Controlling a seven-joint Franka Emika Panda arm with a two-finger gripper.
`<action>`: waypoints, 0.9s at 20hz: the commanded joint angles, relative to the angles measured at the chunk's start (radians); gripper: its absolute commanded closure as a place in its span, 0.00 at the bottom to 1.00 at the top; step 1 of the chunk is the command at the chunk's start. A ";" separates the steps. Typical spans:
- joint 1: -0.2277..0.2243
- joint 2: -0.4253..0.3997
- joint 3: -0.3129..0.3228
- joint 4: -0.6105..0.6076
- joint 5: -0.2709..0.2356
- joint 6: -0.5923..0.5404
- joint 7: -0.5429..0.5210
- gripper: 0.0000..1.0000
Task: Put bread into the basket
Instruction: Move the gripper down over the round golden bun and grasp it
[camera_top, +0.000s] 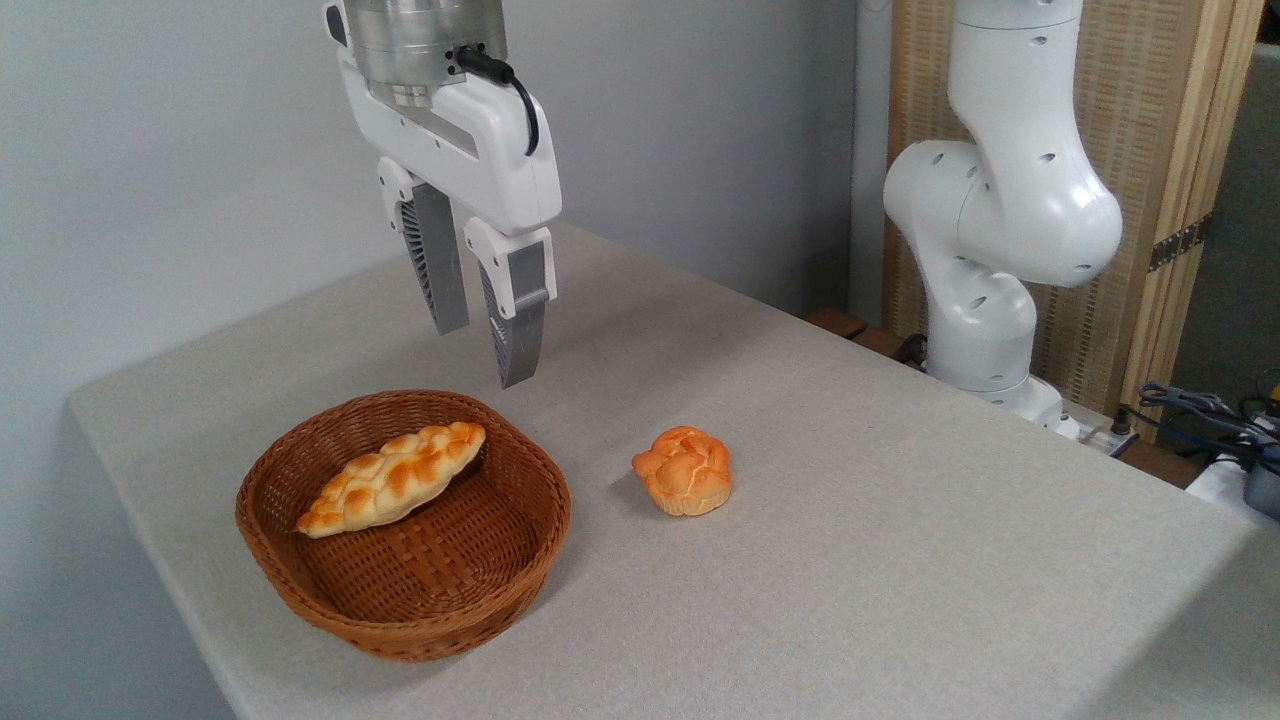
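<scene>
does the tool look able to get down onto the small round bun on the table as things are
Probably yes. The tool hangs open above the table, and the bun sits alone on the cloth, apart from the basket, with nothing over or against it.

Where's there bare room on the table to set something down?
Bare: the wide stretch right of the bun out to the table edge, and the far strip behind the gripper. Crowded: the left, where the basket holds a loaf, and the gap between basket and bun.
</scene>
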 joint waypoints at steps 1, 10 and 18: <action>-0.008 0.002 0.028 0.012 -0.004 -0.031 0.005 0.00; -0.027 -0.105 0.029 -0.161 -0.003 0.016 0.009 0.00; -0.111 -0.234 0.045 -0.563 0.091 0.192 0.157 0.00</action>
